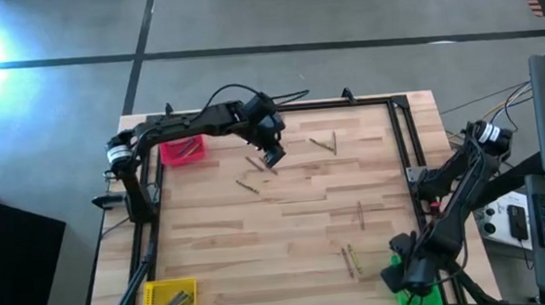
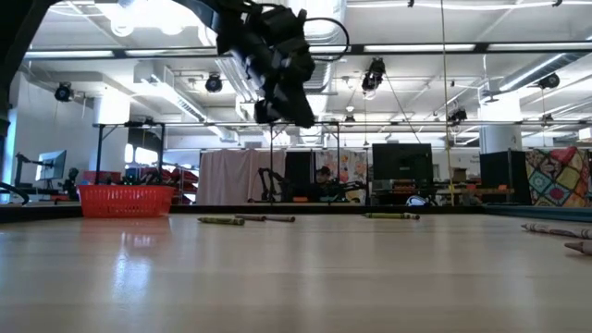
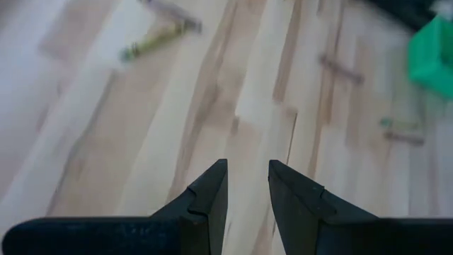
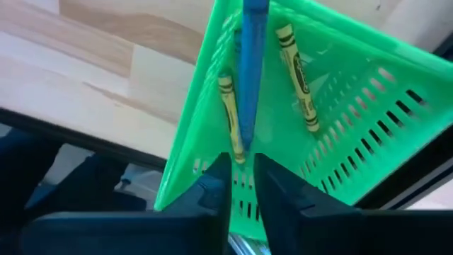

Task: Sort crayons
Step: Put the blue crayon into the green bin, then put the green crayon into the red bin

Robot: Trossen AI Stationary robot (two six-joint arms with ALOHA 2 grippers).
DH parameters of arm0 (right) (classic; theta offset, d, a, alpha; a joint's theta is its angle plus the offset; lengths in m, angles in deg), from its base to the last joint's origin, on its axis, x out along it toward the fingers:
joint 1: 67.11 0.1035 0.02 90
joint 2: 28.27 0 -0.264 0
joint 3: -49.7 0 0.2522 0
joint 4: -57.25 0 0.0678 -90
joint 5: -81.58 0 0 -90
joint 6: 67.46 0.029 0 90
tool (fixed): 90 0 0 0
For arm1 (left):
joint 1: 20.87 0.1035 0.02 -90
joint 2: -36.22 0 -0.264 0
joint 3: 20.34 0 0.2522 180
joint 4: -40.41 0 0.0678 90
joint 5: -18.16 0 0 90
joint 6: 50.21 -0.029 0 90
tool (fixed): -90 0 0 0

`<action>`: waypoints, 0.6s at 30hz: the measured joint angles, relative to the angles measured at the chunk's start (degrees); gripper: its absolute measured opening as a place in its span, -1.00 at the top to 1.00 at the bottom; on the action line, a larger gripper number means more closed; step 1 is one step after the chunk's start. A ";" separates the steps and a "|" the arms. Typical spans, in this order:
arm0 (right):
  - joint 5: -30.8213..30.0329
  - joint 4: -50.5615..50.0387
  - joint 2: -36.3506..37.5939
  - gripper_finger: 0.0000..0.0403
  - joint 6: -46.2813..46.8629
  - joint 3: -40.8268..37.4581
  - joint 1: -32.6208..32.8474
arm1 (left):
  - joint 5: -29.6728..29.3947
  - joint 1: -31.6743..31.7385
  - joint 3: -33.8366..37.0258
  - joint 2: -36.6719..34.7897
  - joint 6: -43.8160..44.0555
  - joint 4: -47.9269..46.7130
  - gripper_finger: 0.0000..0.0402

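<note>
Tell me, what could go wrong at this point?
The blue crayon sits between the right gripper's narrowly parted jaws over the green bin; it might snag instead of dropping cleanly. The left gripper hangs above the table with loose crayons nearby; a low pass could scatter them.

Two dark, near-black jointed arms are seen, the left arm trailed by looping black cables. White-and-silver collars are fitted near both bases. Matte black wedge-shaped fingers are shown.
</note>
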 joint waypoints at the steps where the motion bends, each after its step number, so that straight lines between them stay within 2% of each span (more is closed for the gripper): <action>1: -0.09 0.00 -0.25 0.67 -0.01 0.02 -0.04 | -0.03 0.00 0.17 0.16 -0.46 -1.60 0.57; 6: -5.00 -1.40 -0.49 0.47 0.40 0.37 0.40 | -0.14 -0.06 0.92 1.28 -2.42 -7.05 0.57; 9: -7.74 -4.13 -0.01 0.41 0.33 1.25 0.42 | -0.14 -0.18 1.09 1.65 -3.11 -8.58 0.57; 11: -11.85 -5.25 0.39 0.39 -1.42 2.34 0.33 | -0.14 -0.27 1.22 1.77 -3.13 -8.90 0.57; 13: -19.62 -7.26 0.75 0.38 -4.59 3.47 0.20 | -1.20 -0.30 1.73 1.82 -3.23 -8.67 0.57; 18: -47.38 -9.61 0.80 0.41 -10.12 5.33 -0.33 | -7.50 -0.39 6.12 1.82 -1.69 -8.02 0.57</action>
